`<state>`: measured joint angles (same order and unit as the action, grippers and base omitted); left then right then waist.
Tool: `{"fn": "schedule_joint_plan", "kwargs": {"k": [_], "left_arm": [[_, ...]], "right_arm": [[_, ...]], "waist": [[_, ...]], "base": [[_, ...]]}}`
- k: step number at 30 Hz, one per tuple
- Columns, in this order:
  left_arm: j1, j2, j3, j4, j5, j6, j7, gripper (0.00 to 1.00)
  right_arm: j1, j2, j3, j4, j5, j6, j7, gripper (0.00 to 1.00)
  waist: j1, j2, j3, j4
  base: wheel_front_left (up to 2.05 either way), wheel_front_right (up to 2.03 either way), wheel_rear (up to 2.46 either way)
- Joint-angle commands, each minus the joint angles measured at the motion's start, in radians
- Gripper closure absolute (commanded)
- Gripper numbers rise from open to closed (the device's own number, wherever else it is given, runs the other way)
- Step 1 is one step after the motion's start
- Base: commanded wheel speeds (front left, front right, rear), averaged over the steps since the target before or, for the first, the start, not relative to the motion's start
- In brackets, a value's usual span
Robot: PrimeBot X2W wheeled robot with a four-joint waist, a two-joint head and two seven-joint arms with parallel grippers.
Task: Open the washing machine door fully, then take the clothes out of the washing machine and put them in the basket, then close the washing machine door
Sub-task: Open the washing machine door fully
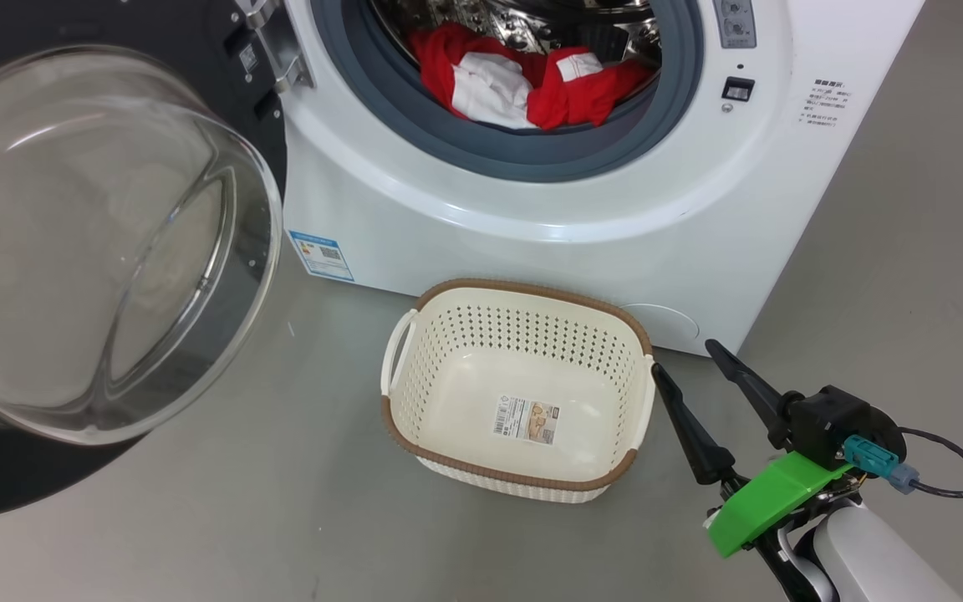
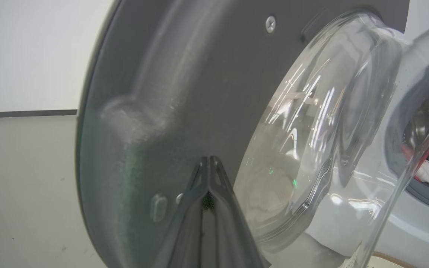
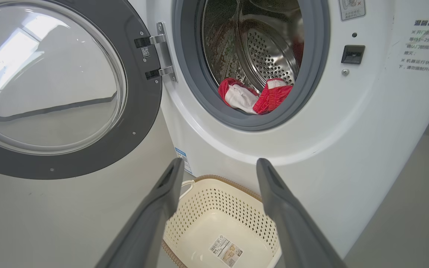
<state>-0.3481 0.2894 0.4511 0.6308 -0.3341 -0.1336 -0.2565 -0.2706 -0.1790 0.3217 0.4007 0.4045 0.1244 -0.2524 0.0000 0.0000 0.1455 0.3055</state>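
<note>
left hand (image 2: 209, 167): fingers pressed together | right hand (image 1: 684, 358): fingers spread wide apart

Lots chopped off or unreadable here
The washing machine door (image 1: 97, 251) runs off the head view's left edge. The clothes (image 1: 565, 96) are half tucked behind the grey gasket (image 1: 465, 144). The basket (image 3: 218, 208) gets cut by the right wrist view's bottom edge, and its label (image 1: 527, 420) is too tiny to read.
</note>
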Motion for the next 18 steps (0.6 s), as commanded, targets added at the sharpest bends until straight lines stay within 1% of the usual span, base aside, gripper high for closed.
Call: {"fn": "schedule_joint_plan", "kwargs": {"k": [1,4,10,11,12,13,14,16,18], "left_arm": [[-0.019,0.065,0.032,-0.020,-0.008,0.003,-0.005,1.00],[0.005,0.054,0.020,-0.035,-0.024,0.003,-0.005,1.00],[0.093,0.017,-0.011,-0.111,-0.042,0.003,-0.005,1.00],[0.106,0.011,-0.013,-0.124,-0.044,0.003,-0.005,0.96],[0.119,0.003,-0.018,-0.138,-0.046,0.003,-0.005,0.91],[0.132,-0.003,-0.025,-0.153,-0.050,0.003,-0.005,0.78],[0.146,-0.010,-0.029,-0.168,-0.051,0.003,-0.005,0.60],[0.172,-0.023,-0.037,-0.196,-0.054,0.003,-0.005,0.45],[0.195,-0.035,-0.048,-0.226,-0.053,0.003,-0.005,0.04]], "right_arm": [[-0.015,0.001,0.015,-0.022,-0.005,0.006,-0.009,0.00],[-0.012,0.001,0.011,-0.022,-0.003,0.006,-0.009,0.00],[0.004,0.007,0.009,-0.023,0.002,0.006,-0.009,0.00],[0.005,0.007,0.009,-0.024,0.003,0.006,-0.009,0.00],[0.007,0.007,0.009,-0.024,0.004,0.006,-0.009,0.00],[0.009,0.007,0.008,-0.025,0.006,0.006,-0.009,0.00],[0.011,0.007,0.007,-0.026,0.007,0.006,-0.009,0.00],[0.017,0.007,-0.001,-0.031,0.010,0.006,-0.009,0.00],[0.022,0.007,-0.008,-0.035,0.012,0.006,-0.009,0.00]], "waist": [[0.0000,0.0000,-0.005,0.000],[0.0000,0.0000,-0.015,0.000],[0.0000,0.0000,-0.044,-0.003],[0.0000,0.0000,-0.049,-0.003],[0.0000,0.0000,-0.053,-0.003],[0.0000,0.0000,-0.057,-0.004],[0.0000,0.0000,-0.063,-0.006],[0.0000,0.0000,-0.070,-0.009],[0.0000,0.0000,-0.076,-0.014]], "base": [[0.00,0.00,0.00],[0.00,0.00,0.00],[0.00,0.00,0.00],[0.00,0.00,0.00],[0.00,0.00,0.00],[0.00,0.00,0.00],[0.00,0.00,0.00],[0.00,0.00,0.00],[0.00,0.00,0.00]]}}
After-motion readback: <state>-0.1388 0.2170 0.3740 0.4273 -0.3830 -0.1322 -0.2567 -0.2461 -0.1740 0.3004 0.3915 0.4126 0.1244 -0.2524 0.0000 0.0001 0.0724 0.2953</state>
